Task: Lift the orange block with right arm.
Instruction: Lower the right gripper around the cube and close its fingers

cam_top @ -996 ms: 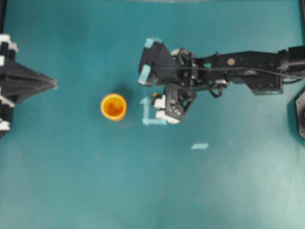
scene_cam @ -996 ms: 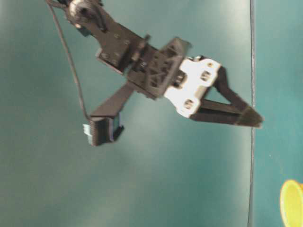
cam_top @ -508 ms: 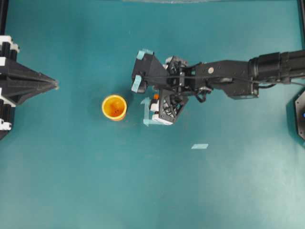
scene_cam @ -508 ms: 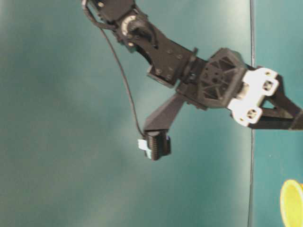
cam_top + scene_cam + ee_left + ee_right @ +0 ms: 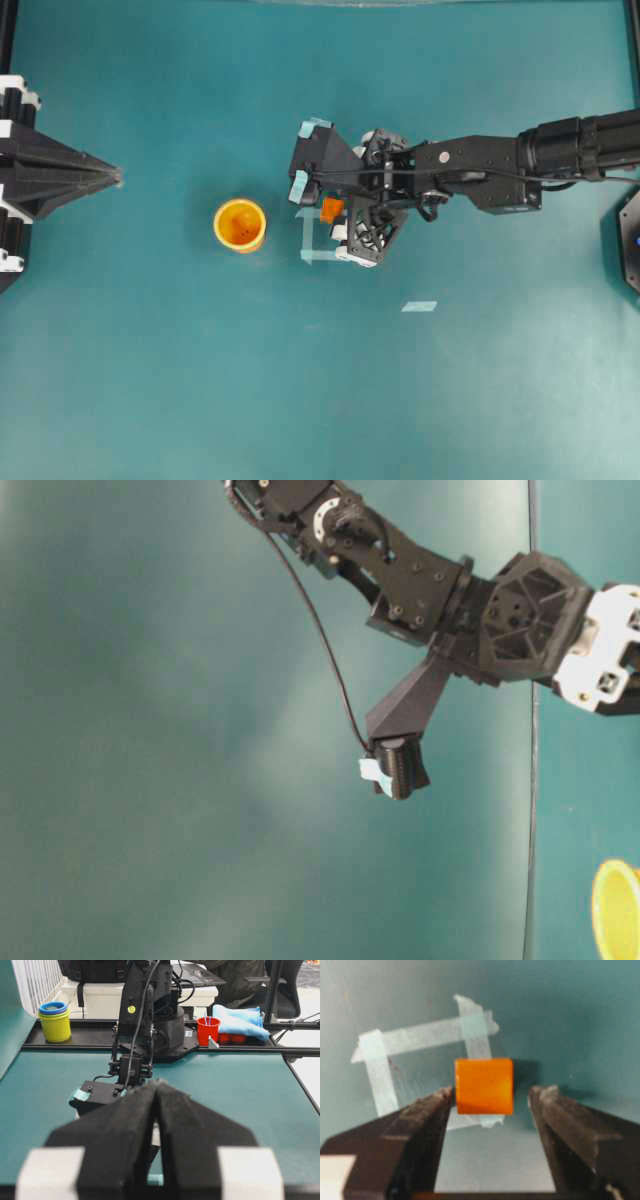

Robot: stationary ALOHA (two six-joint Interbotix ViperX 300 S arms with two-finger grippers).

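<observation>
Overhead: teal desk (image 5: pixel 150 380); one orange block (image 5: pixel 331 210) on a taped square (image 5: pixel 308 240), one yellow cup (image 5: pixel 240 224) apart to its left, one loose tape strip (image 5: pixel 419 306).
Left wrist: left pincer (image 5: pixel 156 1110) closed; cluttered room behind.
Right wrist: right pincer (image 5: pixel 490 1102) wide, straddling the block, not gripping.

block (image 5: pixel 484 1086) between fingers (image 5: pixel 415 1125) (on tape (image 5: pixel 427 1034))

Small orange block (image 5: pixel 484 1086) lying flat on the table inside a taped square, between the right arm's (image 5: pixel 500 170) spread fingers.
</observation>
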